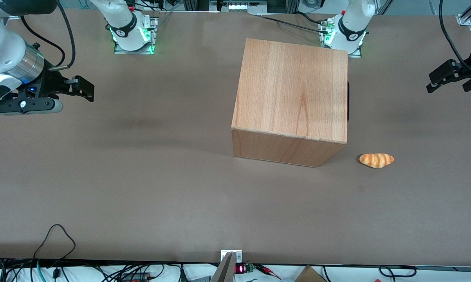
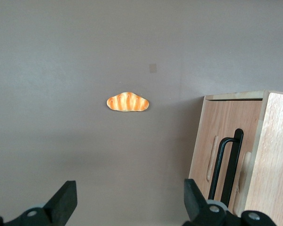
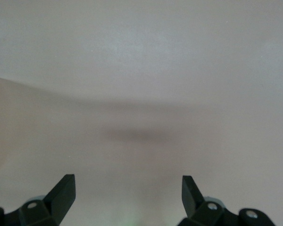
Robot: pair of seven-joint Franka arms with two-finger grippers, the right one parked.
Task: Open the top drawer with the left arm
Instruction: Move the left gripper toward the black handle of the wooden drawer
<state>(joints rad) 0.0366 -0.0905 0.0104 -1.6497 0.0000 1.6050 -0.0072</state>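
The wooden cabinet (image 1: 290, 90) stands mid-table with its front facing the working arm's end. In the front view only a thin black strip of a handle (image 1: 348, 101) shows at that face. In the left wrist view the cabinet front (image 2: 225, 136) is closed flush, with a slim black bar handle (image 2: 232, 162) on it; I cannot tell the top drawer's panel from the rest. My left gripper (image 1: 430, 81) hovers above the table in front of the cabinet, well apart from it. It is open and empty, as the left wrist view (image 2: 129, 188) shows.
A small orange-striped bread roll (image 1: 376, 160) lies on the brown table (image 1: 141, 176), nearer the front camera than the gripper and beside the cabinet's front corner; it also shows in the left wrist view (image 2: 128, 102). Cables lie along the table's near edge.
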